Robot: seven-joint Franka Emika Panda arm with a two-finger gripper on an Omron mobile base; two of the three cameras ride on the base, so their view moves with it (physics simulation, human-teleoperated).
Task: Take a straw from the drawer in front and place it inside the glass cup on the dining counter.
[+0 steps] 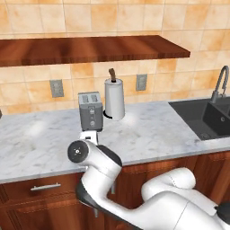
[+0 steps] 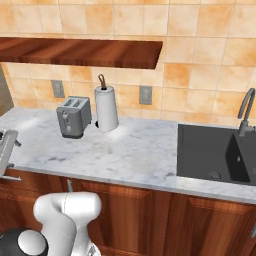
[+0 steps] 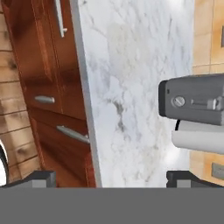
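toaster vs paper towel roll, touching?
Apart. In the right base view, a strip of marble counter and tiled wall shows between the toaster and the paper towel roll.

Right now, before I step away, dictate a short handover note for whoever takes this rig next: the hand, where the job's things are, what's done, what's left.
Hand: open, holding nothing, raised over the edge of the white-grey marble worktop, pointing towards the grey two-slot toaster and the white paper towel roll.
Shallow reddish-brown wood drawer with the horizontal silver bar handle: shut, under the worktop, left of the arm.
Done: nothing yet.
Left: open the drawer, take out the straw, carry it to the glass cup on the dining counter and put it in.
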